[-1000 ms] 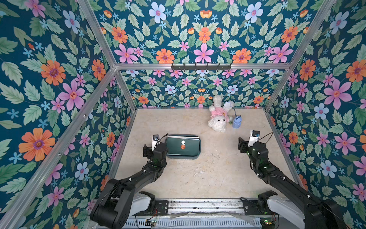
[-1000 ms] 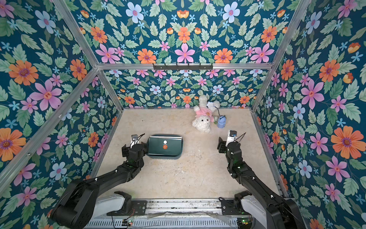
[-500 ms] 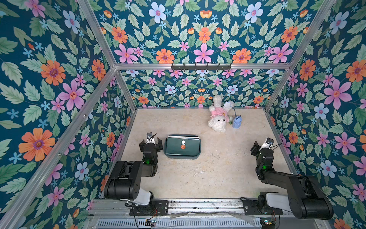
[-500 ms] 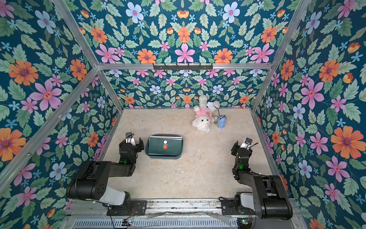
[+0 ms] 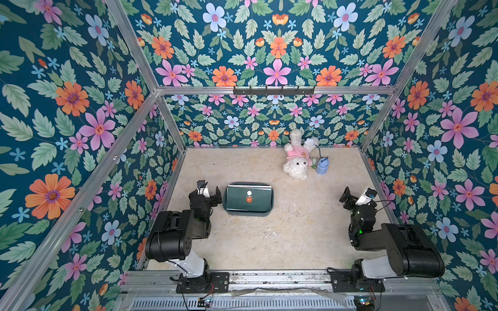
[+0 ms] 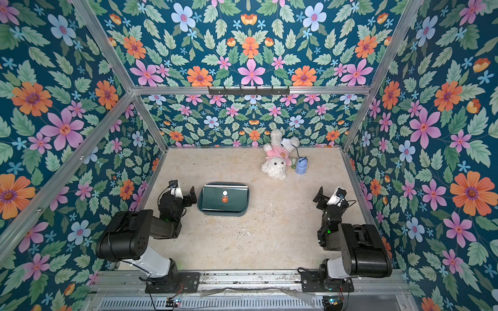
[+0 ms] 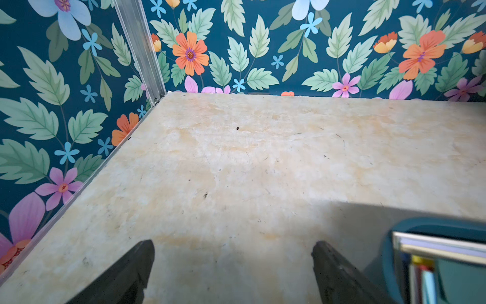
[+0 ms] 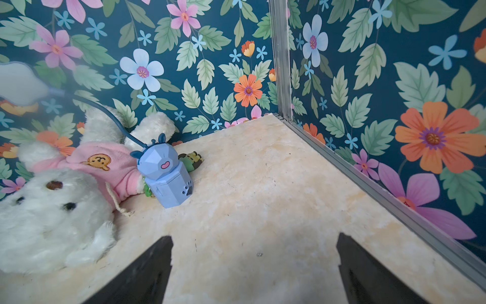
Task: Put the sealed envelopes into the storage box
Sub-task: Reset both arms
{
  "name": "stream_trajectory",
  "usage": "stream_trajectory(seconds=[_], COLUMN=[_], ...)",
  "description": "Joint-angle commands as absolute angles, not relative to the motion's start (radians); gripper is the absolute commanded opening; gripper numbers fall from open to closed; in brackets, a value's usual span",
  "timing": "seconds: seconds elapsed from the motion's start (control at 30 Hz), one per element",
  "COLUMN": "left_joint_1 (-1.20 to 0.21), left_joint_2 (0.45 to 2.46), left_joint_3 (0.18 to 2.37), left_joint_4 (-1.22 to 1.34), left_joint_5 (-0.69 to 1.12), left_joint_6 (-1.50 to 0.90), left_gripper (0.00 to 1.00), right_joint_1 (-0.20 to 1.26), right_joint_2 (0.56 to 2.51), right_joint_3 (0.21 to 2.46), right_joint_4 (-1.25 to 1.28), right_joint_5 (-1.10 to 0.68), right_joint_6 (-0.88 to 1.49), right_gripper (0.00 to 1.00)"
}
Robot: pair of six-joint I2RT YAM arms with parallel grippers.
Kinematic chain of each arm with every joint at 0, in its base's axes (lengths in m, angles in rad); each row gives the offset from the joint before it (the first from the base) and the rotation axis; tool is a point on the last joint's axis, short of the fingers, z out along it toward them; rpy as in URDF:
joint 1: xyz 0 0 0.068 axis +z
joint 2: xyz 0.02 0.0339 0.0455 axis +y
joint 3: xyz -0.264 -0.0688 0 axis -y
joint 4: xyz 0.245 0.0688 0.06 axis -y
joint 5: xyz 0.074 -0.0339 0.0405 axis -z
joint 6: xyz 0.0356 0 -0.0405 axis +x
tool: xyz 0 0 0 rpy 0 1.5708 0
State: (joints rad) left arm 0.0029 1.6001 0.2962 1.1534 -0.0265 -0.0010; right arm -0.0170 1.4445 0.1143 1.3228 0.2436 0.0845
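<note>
Resting low at the near side of the desk, I keep both arms folded, one at each side wall. My left claw sits just beside the short left end of the box. Whether it touches the rim I cannot tell. Its jaws are spread wide and pinch nothing: my left wrist view shows only bare desk between the two dark fingers, with a corner of the teal box off to one side.

The box lies on the left half of the desk, its long side running across. The envelopes are stacked inside it and fill it almost wall to wall. The top one is dark green, with a white round sticker and an orange round seal below it. From my left wrist I see the stack's edges (pale, yellow, red and light blue layers under the green).

My right claw is near the right wall, well apart from the box, jaws spread wide and holding nothing. Beyond it, by the far wall, a plush rabbit in a pink top lies on its back, and a small blue toy stands just beside it.
</note>
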Motion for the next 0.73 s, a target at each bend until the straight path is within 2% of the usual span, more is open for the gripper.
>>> stream_trajectory(seconds=[0.0, 0.7], left_joint_1=[0.003, 0.0], left_joint_2=[1.6, 1.599], left_joint_3=[0.298, 0.297], left_joint_4=[1.192, 1.19], left_joint_5=[-0.016, -0.021], left_joint_6=[-0.005, -0.004], left_gripper=[1.0, 1.0], right_joint_1=[-0.017, -0.017], right_joint_2=[1.442, 1.445], right_joint_3=[0.115, 0.114], right_joint_4=[1.362, 1.372], right_joint_5=[0.239, 0.241], right_joint_6=[0.084, 0.084], right_gripper=[0.99, 0.99])
